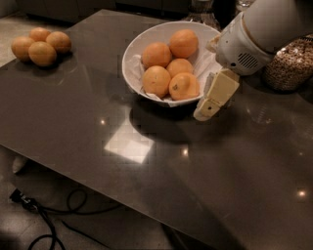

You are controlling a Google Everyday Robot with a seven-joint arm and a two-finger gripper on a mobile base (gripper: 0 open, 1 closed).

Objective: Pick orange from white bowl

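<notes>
The white bowl stands on the dark table at the back centre, lined with crumpled white paper, and holds several oranges. The orange with a small dark stem dot lies at the bowl's front right, against the rim. My gripper hangs from the white arm at the upper right. It points down and to the left, just outside the bowl's front right rim, close beside that orange and above the table top. It holds nothing that I can see.
Four loose oranges lie at the table's far left corner. A glass jar of grain stands at the right behind the arm, and another jar behind the bowl. Cables lie on the floor below the table's front edge.
</notes>
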